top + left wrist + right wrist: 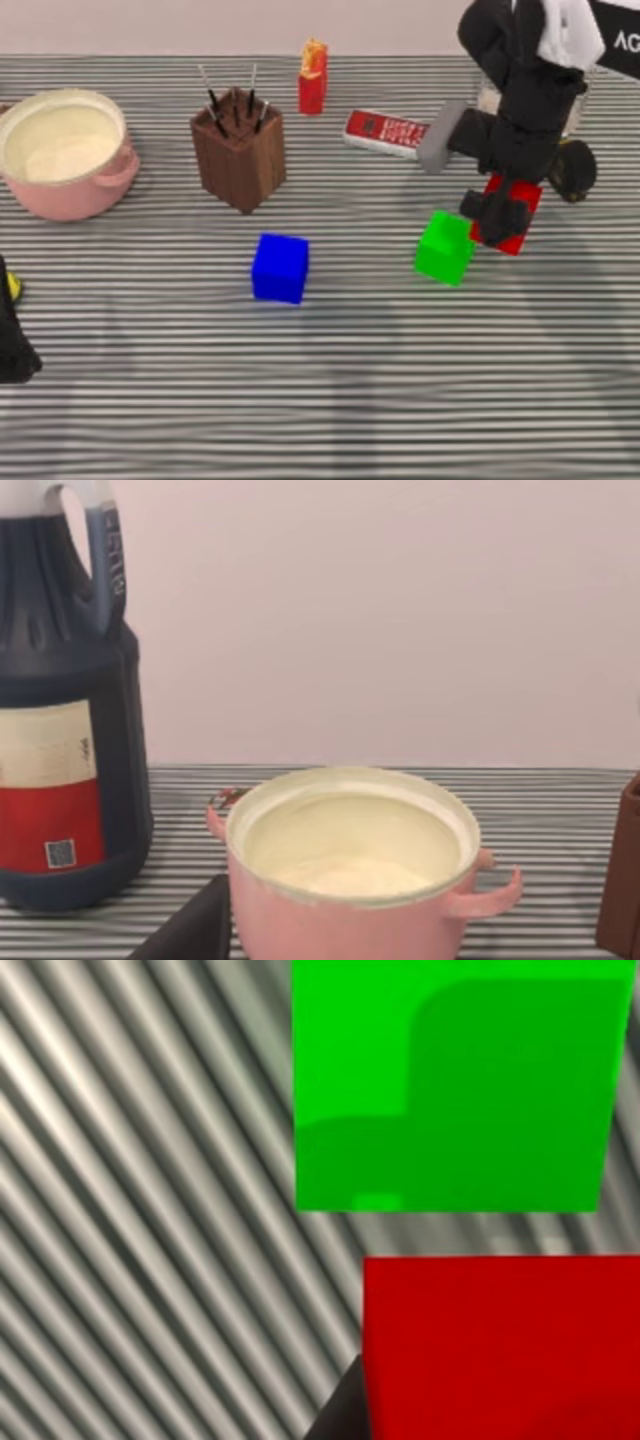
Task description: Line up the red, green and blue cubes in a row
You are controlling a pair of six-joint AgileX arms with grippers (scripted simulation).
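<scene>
The red cube [524, 212] lies at the table's right, partly covered by my right gripper [497, 216], which reaches down onto it. In the right wrist view one dark finger [342, 1412] presses against the side of the red cube [500, 1350], so the gripper is shut on it. The green cube [445, 247] sits just left of the red one, and the green cube [450, 1085] is separated from it by a narrow strip of table. The blue cube [280, 268] rests alone near the table's middle. My left arm [12, 345] is parked at the left edge.
A pink pot [62, 152] stands at the back left, with a dark jug [60, 710] beside it. A brown wooden block [238, 150] holding knives, a small red carton [312, 80] and a flat red-and-white bar [385, 132] line the back.
</scene>
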